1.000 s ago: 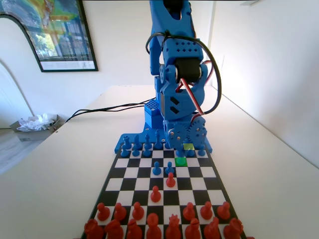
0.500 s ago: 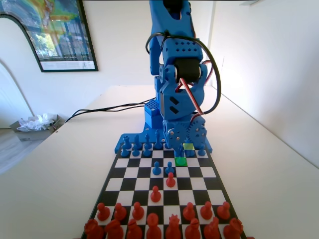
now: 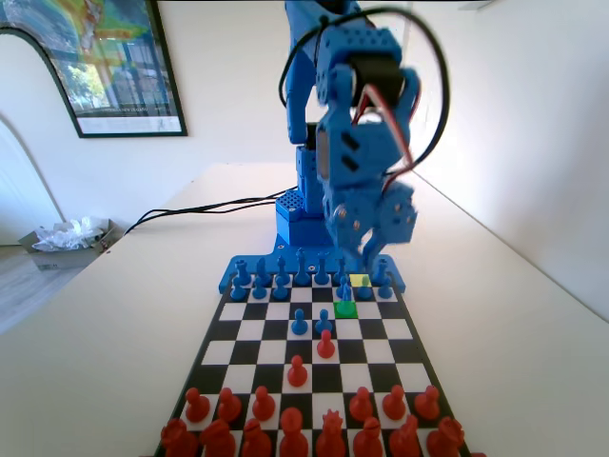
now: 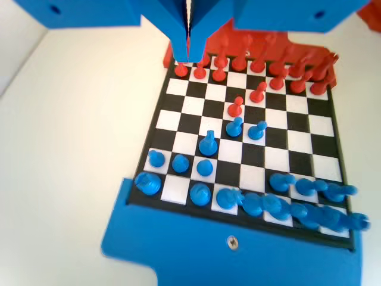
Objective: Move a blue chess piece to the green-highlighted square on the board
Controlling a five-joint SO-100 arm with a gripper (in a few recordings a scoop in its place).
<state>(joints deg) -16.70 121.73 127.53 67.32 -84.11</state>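
The table [image 3: 124, 314] carries the board [image 3: 404, 328], whose blue rim runs into the blue arm [image 3: 347, 143] at the far end of the fixed view. The arm is raised well above the board, its lower part blurred, and leans toward the right side of that view. In the wrist view the gripper [image 4: 189, 36] hangs from the top edge with its two jaws pressed together, only a thin line between them, and nothing held; it is high over the board. The red pieces [image 3: 295, 428] fill the near edge of the board in the fixed view, with two red pawns [image 3: 325, 345] advanced toward the middle. The blue pieces [image 3: 285, 278] line the far edge by the arm's base. The green-highlighted square [image 3: 345, 309] lies in the third row from the far edge, right of centre in the fixed view, two rows in front of a paler yellow-green square [image 3: 360, 281] and one column to its left. The blue chess piece [image 3: 344, 292] stands at the far edge of the green square; in the wrist view it [image 4: 208, 143] stands alone one row ahead of the blue pawn row, left of the board's centre.
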